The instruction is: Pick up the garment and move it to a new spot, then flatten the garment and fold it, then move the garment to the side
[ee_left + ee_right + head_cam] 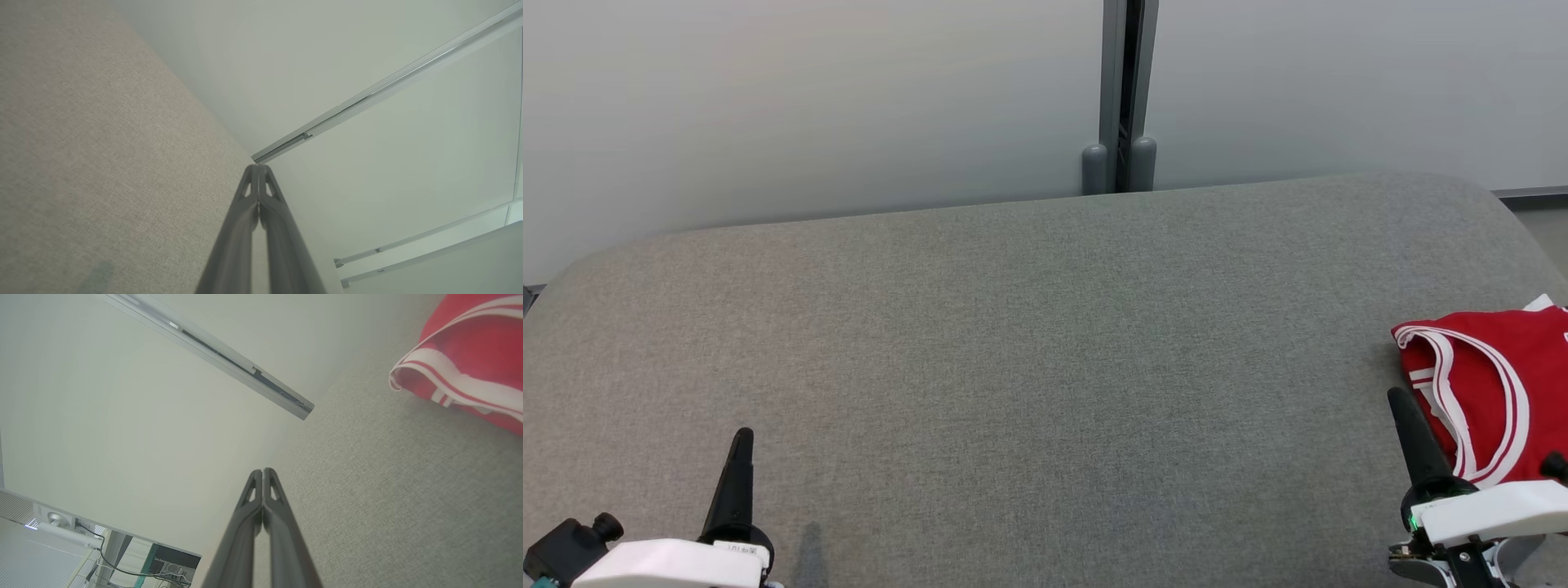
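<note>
Garment [1494,384] lies beside right tool [1396,396] on cushion [1045,343].

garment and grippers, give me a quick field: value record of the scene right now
garment: red with white striped trim, folded, lying at the far right of the cushion, partly cut off by the head view's edge
cushion: grey fabric
left gripper: shut, holding nothing, over the cushion at the lower left
right gripper: shut, holding nothing, just left of the garment, apart from it
behind: pale wall with a metal post

Red garment [1515,359] partly beyond right edge
</note>
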Robot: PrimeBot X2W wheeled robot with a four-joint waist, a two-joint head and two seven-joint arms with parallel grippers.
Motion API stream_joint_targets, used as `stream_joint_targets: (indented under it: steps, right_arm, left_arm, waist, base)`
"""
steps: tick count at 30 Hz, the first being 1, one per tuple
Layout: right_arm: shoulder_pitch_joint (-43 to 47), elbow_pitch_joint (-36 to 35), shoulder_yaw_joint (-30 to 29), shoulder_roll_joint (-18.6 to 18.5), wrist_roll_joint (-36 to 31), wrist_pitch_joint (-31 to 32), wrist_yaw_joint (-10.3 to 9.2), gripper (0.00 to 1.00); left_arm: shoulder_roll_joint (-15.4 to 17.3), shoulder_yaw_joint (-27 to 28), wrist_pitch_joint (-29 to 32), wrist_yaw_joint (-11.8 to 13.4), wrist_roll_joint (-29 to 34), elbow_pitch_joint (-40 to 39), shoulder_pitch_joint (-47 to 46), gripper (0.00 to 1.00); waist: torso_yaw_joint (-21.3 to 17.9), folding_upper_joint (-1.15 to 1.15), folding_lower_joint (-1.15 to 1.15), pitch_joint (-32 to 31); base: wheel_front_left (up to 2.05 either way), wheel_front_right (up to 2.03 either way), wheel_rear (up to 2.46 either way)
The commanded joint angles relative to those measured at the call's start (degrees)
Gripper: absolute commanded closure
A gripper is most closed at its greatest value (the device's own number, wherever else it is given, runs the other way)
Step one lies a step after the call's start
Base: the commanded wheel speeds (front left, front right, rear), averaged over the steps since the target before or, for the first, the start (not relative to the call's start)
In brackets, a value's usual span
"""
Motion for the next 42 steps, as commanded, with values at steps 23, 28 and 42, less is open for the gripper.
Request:
stream_joint_targets:
  steps: [23,28,42]
  right_arm:
    - [-3.24,2.47,-0.77,-0.45,13.47,2.09,-0.01,1.00]
    - [-3.56,2.88,-0.87,-0.43,15.46,2.33,-0.01,1.00]
    - [-4.55,4.27,-1.17,-0.36,21.78,3.32,-0.01,1.00]
  left_arm:
    - [-1.79,3.44,1.97,-3.39,-11.77,1.52,-3.10,1.00]
    - [-2.14,3.94,2.21,-3.83,-13.56,1.82,-3.32,1.00]
    - [-3.19,5.43,3.24,-5.25,-18.99,2.76,-4.13,1.00]
  waist:
    - [0.26,0.00,0.00,0.33]
    - [0.30,0.00,0.00,0.39]
    - [0.45,0.00,0.00,0.59]
  base:
    - [0.00,0.00,0.00]
    - [0.00,0.00,0.00]
    - [0.00,0.00,0.00]
